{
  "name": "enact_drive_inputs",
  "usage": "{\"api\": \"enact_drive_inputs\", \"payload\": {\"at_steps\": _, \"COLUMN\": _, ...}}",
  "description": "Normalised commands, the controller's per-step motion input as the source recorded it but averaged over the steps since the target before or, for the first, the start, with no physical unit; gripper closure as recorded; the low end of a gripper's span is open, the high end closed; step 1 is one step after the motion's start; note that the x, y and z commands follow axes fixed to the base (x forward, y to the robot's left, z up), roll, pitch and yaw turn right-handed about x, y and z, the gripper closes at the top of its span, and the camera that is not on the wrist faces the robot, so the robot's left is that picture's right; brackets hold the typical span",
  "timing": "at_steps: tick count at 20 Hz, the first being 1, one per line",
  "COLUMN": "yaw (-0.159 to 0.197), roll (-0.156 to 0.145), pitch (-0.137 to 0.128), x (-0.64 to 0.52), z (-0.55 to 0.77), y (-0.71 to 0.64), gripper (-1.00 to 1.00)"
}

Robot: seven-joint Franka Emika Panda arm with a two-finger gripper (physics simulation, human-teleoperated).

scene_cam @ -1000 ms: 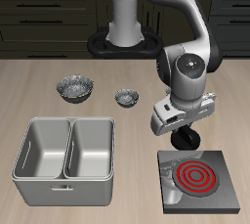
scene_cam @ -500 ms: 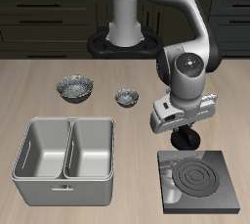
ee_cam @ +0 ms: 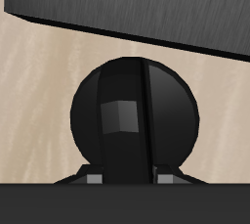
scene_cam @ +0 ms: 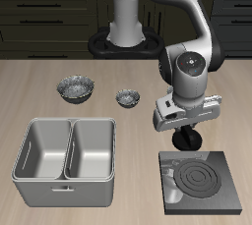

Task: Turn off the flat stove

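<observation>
Stove [scene_cam: 202, 179], lower right of frame: rigid, heavy slab; rings dark. Only its large round black knob [scene_cam: 184, 142] needs handling. End effector [scene_cam: 187, 142] there; finger spacing indeterminable.

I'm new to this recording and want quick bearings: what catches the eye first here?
The big white robot arm dominates, bent down so its gripper sits at the back edge of the flat stove, whose burner rings are dark. Beside the stove, a grey two-compartment box stands at the table's front left. Two small patterned bowls sit farther back.
</observation>
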Motion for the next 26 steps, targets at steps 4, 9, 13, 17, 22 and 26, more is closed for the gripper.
{"api": "enact_drive_inputs", "payload": {"at_steps": 4, "yaw": -0.050, "roll": 0.015, "pitch": -0.009, "x": -0.04, "z": 0.10, "y": 0.10, "gripper": 1.00}}
{"api": "enact_drive_inputs", "payload": {"at_steps": 9, "yaw": -0.072, "roll": 0.023, "pitch": -0.022, "x": -0.02, "z": 0.04, "y": 0.07, "gripper": 1.00}}
{"api": "enact_drive_inputs", "payload": {"at_steps": 13, "yaw": -0.067, "roll": 0.025, "pitch": 0.006, "x": -0.03, "z": -0.04, "y": 0.09, "gripper": 1.00}}
{"api": "enact_drive_inputs", "payload": {"at_steps": 17, "yaw": -0.083, "roll": 0.001, "pitch": 0.030, "x": -0.02, "z": -0.01, "y": 0.05, "gripper": 1.00}}
{"api": "enact_drive_inputs", "payload": {"at_steps": 22, "yaw": -0.082, "roll": 0.012, "pitch": 0.000, "x": 0.00, "z": 0.04, "y": 0.03, "gripper": 1.00}}
{"api": "enact_drive_inputs", "payload": {"at_steps": 26, "yaw": -0.044, "roll": 0.015, "pitch": -0.018, "x": -0.04, "z": 0.03, "y": 0.06, "gripper": 1.00}}
